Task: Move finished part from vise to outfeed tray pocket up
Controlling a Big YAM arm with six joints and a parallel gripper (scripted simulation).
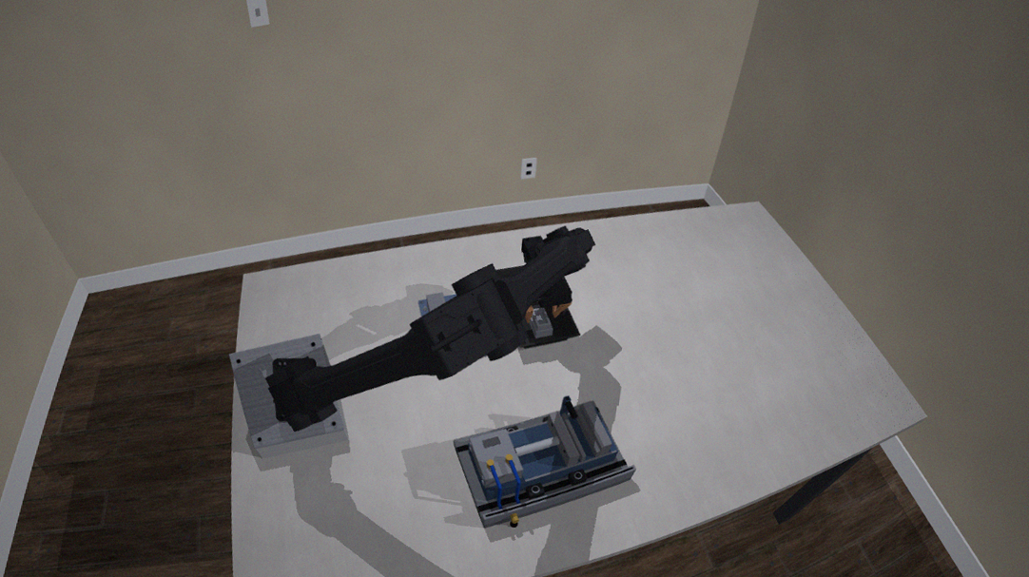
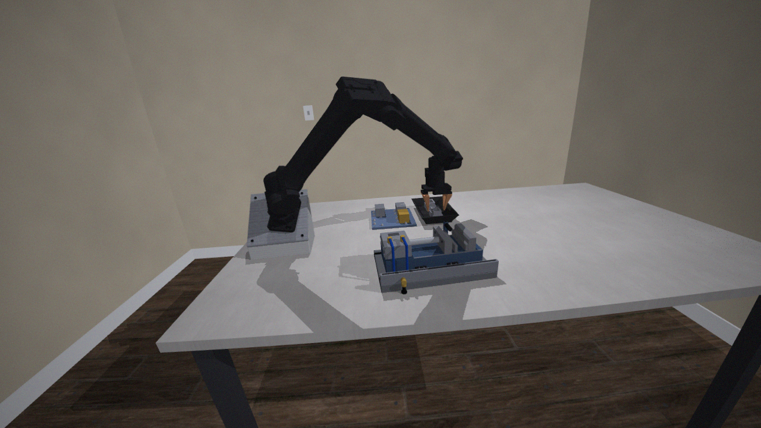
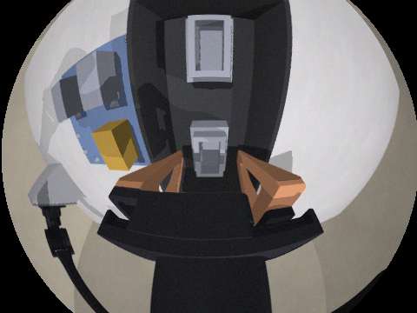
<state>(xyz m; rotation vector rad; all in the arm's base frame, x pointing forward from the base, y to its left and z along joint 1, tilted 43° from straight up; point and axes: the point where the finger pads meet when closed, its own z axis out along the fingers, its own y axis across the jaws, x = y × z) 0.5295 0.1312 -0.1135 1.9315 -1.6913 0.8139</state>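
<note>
The desk (image 2: 558, 239) carries the vise (image 2: 433, 254) near its front edge, with nothing between the vise's jaws. Behind it, toward the back edge, sits the black tray (image 3: 268, 64), and the arm (image 2: 372, 114) reaches down over it. The gripper (image 3: 211, 176) stands about half open and holds nothing. The grey part (image 3: 208, 148) lies on the tray floor between the orange fingers, pocket up as far as I can see, near a second grey part (image 3: 210, 48). The release step seems in hand; next the arm should rise straight up without touching the part.

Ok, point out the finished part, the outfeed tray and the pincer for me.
finished part (image 3: 208, 152): wrist view, on its grey top face.
outfeed tray (image 3: 267, 64): wrist view, on its dark right wall.
pincer (image 3: 211, 176): wrist view, midway between the spread orange fingertips.
</note>
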